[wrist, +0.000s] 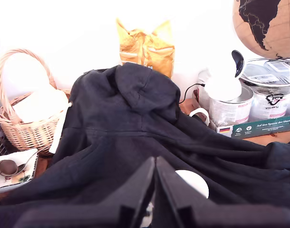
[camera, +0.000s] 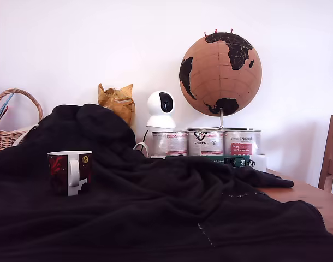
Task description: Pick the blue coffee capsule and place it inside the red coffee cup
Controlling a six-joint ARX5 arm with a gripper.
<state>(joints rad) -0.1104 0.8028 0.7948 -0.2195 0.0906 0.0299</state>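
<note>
The red coffee cup, dark red and black with a white handle and a gold emblem, stands upright on a black hooded garment at the exterior view's left. In the wrist view only a part of its white inside shows, just beyond my gripper. The gripper's two dark fingers meet at their tips and nothing shows between them. The arm is not in the exterior view. The blue coffee capsule is out of view in both frames.
Behind the garment stand three silver tins, a cork globe, a white dome camera, a yellow paper bag and a green box. A wicker basket sits far left, a wooden chair far right.
</note>
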